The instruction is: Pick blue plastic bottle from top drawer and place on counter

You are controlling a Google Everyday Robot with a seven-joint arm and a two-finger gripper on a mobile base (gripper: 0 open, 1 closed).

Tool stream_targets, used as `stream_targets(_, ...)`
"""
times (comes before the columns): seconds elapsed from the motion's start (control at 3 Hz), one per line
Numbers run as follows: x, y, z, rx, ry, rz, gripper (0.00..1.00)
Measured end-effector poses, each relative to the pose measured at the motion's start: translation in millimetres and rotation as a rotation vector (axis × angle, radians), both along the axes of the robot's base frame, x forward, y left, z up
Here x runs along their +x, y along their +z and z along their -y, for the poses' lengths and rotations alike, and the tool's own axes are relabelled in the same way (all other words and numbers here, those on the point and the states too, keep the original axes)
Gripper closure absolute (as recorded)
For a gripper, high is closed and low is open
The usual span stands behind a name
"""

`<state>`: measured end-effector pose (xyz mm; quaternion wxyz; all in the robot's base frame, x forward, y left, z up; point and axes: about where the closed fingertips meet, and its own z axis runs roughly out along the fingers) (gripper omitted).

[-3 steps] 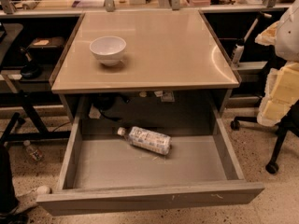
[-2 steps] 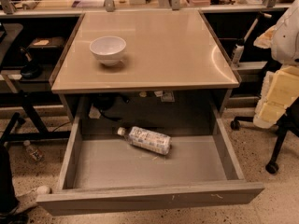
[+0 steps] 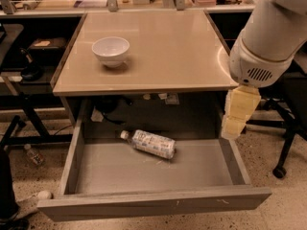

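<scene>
The blue plastic bottle [image 3: 152,143] lies on its side in the open top drawer [image 3: 153,206], near the back, with its white cap pointing left. The drawer is pulled out fully below the beige counter [image 3: 168,47]. My gripper [image 3: 238,115] hangs from the white arm at the right, just off the counter's front right corner and above the drawer's right wall. It is to the right of the bottle, well apart from it, and holds nothing.
A white bowl [image 3: 111,51] stands on the counter's left side. A cluttered workbench [image 3: 72,1] runs along the back. A tiny clear bottle [image 3: 33,155] lies on the floor at left. A black chair base [image 3: 283,162] stands at right.
My arm and gripper have moved left and down from the right edge, to the counter's front right corner above the drawer's right wall. The bottle and bowl have not moved.
</scene>
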<state>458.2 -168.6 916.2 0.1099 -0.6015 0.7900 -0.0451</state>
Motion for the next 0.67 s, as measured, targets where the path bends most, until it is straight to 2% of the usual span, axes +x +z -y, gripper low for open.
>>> stream_targets(0.33, 0, 0, 0, 0.000, 0.000, 0.000, 0.00)
stream_targets(0.67, -1, -34, -26, 0.021, -0.012, -0.031, 0.00)
